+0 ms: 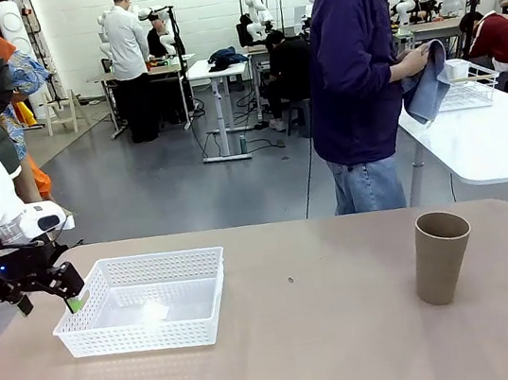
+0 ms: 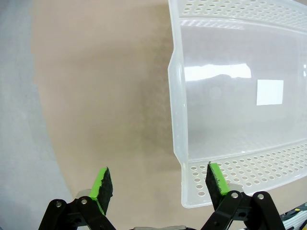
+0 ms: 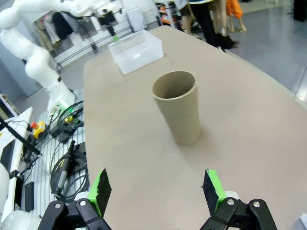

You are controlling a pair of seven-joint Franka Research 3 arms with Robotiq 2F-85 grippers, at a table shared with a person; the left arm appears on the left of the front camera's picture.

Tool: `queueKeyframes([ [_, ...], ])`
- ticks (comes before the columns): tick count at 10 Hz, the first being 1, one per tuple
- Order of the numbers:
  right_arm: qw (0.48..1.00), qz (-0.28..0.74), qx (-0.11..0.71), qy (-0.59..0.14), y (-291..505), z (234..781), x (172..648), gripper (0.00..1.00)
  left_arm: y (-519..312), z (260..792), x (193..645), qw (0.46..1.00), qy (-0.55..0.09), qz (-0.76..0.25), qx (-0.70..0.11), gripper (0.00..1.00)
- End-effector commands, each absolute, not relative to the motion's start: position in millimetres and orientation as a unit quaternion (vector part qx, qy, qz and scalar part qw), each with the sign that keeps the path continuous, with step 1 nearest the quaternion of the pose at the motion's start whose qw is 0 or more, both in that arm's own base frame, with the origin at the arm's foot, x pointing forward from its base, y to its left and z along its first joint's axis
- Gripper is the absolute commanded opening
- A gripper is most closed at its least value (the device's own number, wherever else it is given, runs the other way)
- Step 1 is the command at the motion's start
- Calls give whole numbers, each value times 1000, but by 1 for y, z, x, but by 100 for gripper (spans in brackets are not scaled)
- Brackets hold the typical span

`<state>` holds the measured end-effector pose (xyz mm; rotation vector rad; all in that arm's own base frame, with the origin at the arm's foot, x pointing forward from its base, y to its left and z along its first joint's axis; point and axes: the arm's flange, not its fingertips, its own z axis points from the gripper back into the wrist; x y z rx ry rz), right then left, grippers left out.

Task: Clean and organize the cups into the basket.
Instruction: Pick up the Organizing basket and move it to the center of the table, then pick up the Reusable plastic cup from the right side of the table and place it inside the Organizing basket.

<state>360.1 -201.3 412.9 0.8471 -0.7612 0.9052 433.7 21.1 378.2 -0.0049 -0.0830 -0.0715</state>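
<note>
One cardboard-brown cup [image 1: 441, 256] stands upright on the right side of the table, its mouth up; in the right wrist view the cup [image 3: 178, 113] is ahead of my right gripper [image 3: 156, 188], which is open and apart from it. The white lattice basket [image 1: 143, 303] sits at the table's left with nothing but a small white label inside. My left gripper [image 1: 50, 299] hangs open just off the basket's left end. In the left wrist view my left gripper [image 2: 160, 184] straddles the basket's corner [image 2: 192, 191], with one green pad over the rim.
A person in a dark blue hoodie [image 1: 356, 70] stands beyond the table's far edge, wiping something with a blue-grey cloth [image 1: 427, 78]. A white table [image 1: 500, 139] with a wire-grid basket [image 1: 468, 86] stands at the back right. Bare tabletop lies between basket and cup.
</note>
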Motion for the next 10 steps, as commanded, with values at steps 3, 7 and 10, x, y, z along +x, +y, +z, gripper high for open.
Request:
queueKeyframes([
  [3,736,428,395,-345,-198,413,357,100,21,379,434,998,-42,-41,-9,100],
  [7,731,450,363,-363,-188,399,375,100,16,366,450,999,-33,-29,18,100],
  [10,704,479,364,-377,-179,384,386,100,10,351,460,999,-24,-5,38,100],
])
